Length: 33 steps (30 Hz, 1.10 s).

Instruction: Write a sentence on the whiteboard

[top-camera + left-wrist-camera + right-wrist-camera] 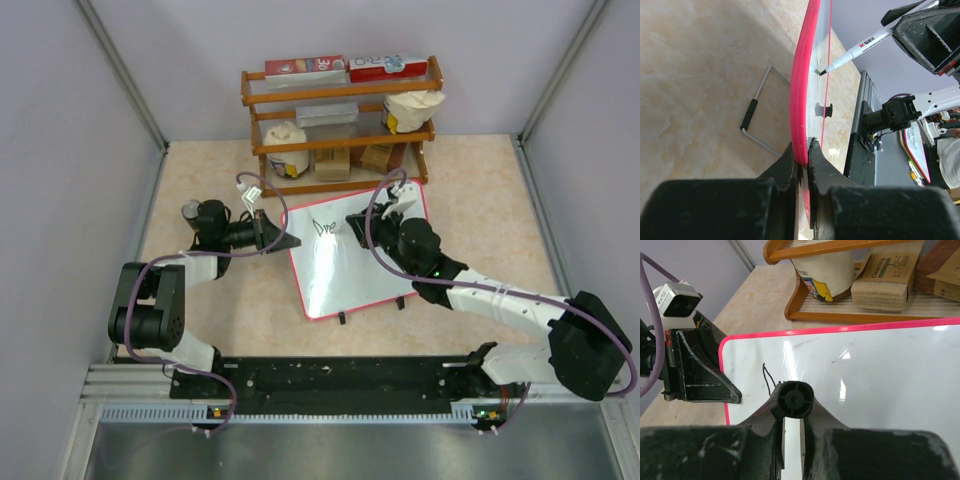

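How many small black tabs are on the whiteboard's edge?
2. Both on the whiteboard's near edge: one black tab toward the left corner, another farther right. More may be hidden.

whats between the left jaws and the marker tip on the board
The first black strokes of the sentence, on otherwise bare whiteboard; the top view shows it best.

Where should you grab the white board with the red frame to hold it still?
Pinch the thin red rim of the red-framed white whiteboard, coming from its left side. The flat face is too wide to pinch; the rim is thin, and the jaws of the left gripper clamp there.
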### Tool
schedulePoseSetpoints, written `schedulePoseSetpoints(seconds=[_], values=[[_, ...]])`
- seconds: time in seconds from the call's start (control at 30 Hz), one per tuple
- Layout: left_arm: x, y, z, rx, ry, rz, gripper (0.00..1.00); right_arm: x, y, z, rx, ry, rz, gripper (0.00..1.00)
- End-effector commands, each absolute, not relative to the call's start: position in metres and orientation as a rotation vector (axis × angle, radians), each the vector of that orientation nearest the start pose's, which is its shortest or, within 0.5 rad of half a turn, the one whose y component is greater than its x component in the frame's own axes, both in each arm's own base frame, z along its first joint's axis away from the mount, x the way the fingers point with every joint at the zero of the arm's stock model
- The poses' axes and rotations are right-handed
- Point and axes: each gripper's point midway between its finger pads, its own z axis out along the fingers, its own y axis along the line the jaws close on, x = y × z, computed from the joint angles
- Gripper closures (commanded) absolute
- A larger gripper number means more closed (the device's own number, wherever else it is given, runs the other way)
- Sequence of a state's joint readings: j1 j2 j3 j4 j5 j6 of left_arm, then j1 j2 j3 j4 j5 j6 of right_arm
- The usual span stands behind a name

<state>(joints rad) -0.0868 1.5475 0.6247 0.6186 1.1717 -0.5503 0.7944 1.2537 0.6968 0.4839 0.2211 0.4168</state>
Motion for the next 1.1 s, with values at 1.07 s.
schedulePoseSetpoints(seconds=[1.07], values=[[0.306,-0.200,0.138,0.594,1.825,-1.383,1.00,0.324,0.251,0.277,-0.010,1.579,0.641,1.00]])
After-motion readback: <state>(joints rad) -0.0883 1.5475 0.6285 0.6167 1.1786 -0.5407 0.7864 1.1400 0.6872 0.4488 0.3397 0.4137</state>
